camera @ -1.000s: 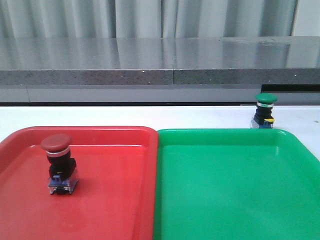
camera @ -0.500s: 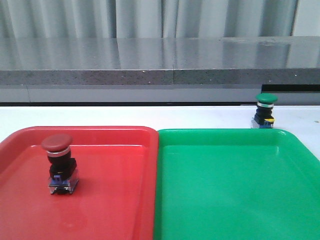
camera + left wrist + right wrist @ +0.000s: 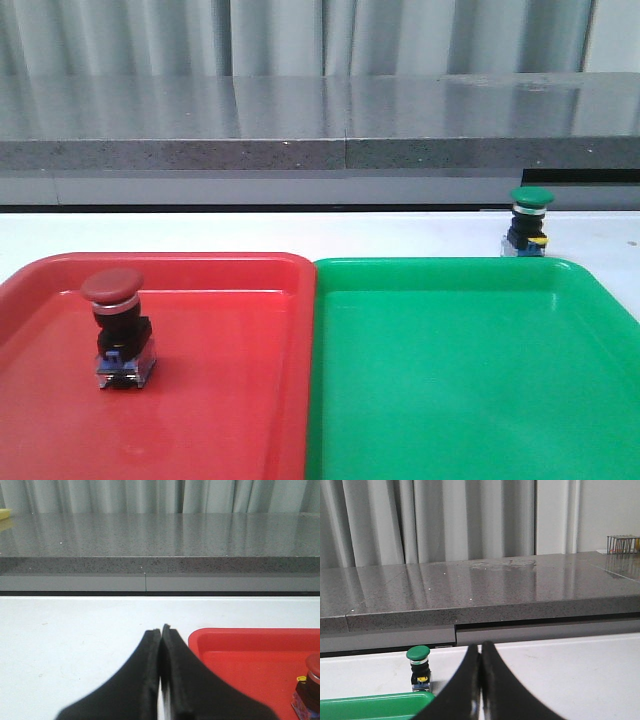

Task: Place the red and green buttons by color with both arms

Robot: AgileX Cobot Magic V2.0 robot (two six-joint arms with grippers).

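the red button [image 3: 117, 328] stands upright inside the red tray [image 3: 230, 400], toward its left side, so by how things lie that half of the job looks done. the green button [image 3: 528, 222] stands on the white counter [image 3: 250, 232], just beyond the far right corner of the green tray [image 3: 470, 380], not in it. that one is left to do.

neither arm shows in the front view. in the left wrist view the left pincer [image 3: 162, 630] has its two dark fingers pressed together with nothing between them, held over bare counter just beside the red tray's edge. in the right wrist view the right pincer [image 3: 480, 646] is closed and empty too, with the green button [image 3: 419, 666] off to one side of it and farther out, near the green tray's rim [image 3: 375, 700].

the step in hand seems to be the start of the reach for the green button. the right arm would need to spread its fingers, line up over the cap or body, come down, grip, lift clear of the rim, and set it inside the green tray.
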